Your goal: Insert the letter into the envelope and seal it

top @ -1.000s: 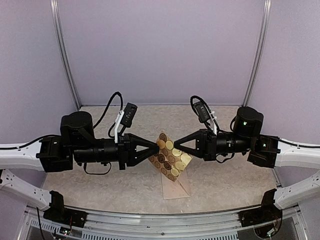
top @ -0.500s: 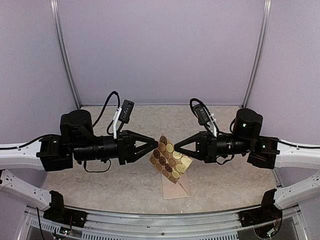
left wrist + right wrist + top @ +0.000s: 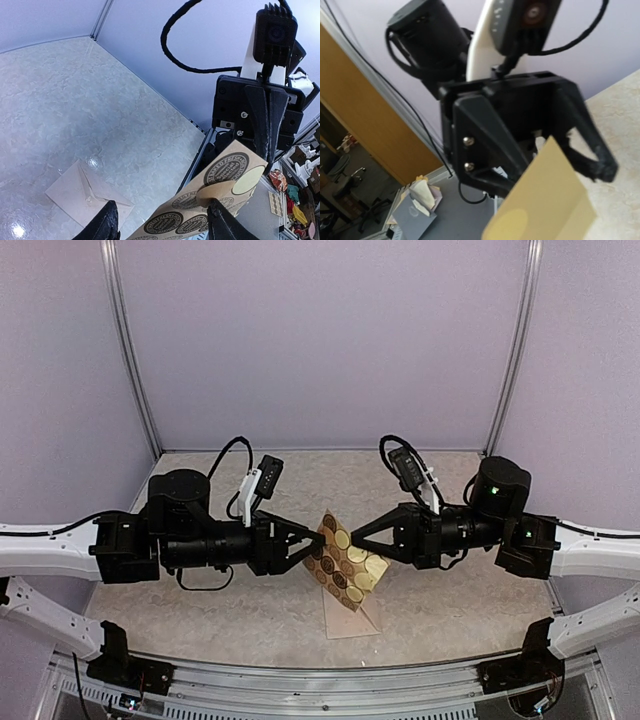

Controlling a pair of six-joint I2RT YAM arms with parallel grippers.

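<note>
Envelope [image 3: 352,620] lies flat on the table [image 3: 200,615], back side up w/ its triangular flap showing. It sits near the front edge, at approx 6 o'clock from the sticker sheet [image 3: 345,562] in the top view, and neither gripper touches it. The sheet is up off the table, tilted, w/ round brown and gold stickers facing the cam. R gripper [image 3: 352,537] comes in from 3 o'clock and is pinched closed on the sheet's upper corner; the left wrist view shows its jaws clamped there. L gripper [image 3: 315,540] comes in from 9 o'clock w/ jaws parted, straddling the sheet's opposite edge. In the left wrist view the sheet runs between its two fingers [image 3: 107,222], not clamped, and one sticker [image 3: 216,192] curls partly off beside the other finger. Envelope sits well below, at approx 8 o'clock in that view.
</note>
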